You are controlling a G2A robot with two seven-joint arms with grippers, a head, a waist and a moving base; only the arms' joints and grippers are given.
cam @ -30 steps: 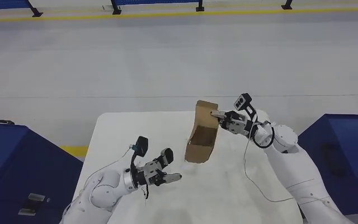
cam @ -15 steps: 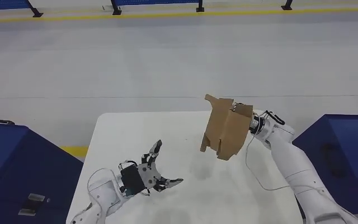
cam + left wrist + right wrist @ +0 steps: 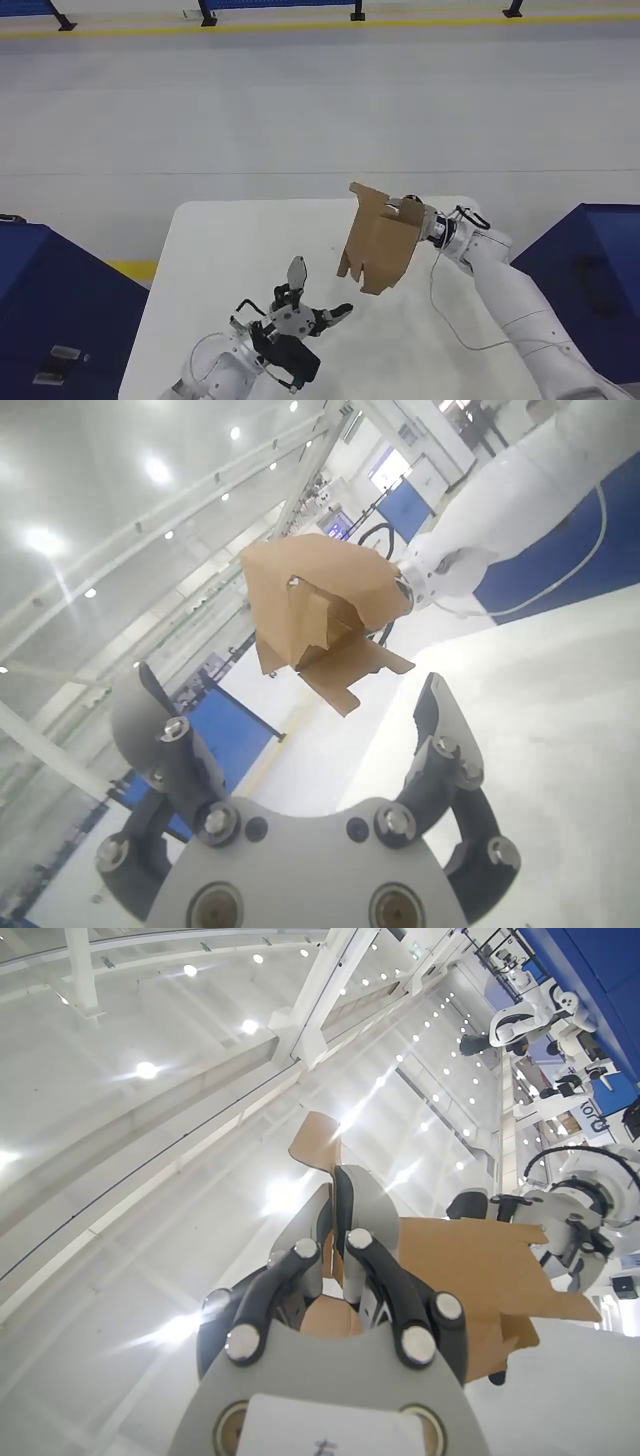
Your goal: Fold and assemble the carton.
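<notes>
- The carton (image 3: 378,245) is held in the air over the far right part of the table (image 3: 230,240). It is tilted and is not touching the tabletop.
- Loose flaps (image 3: 360,660) hang from its lower end, and the body is only partly opened out.
- The right gripper (image 3: 334,1185) is pressed together on a thin cardboard wall near the carton's upper edge, with one jaw on either face of the panel.
- The left gripper (image 3: 318,292) is spread wide and holds nothing. It is low over the near part of the table, turned up towards the carton and well apart from it.
- The carton is judged to be light, since its whole weight is carried by a single pinch on one edge.
- The flat panels are expected to be fairly stiff, while the creases should give easily. With only one hold, the body is therefore likely to swing and skew, and the flaps to flop.
- The surface looks dry and matt, so slipping is little to be feared. Crushing a panel or tearing a notched flap edge is thought the greater risk.
- A second hold is best taken on a flat panel close to a crease, on the side away from the right gripper. Flap tips and cut notches are better avoided, as bending would be expected there.
</notes>
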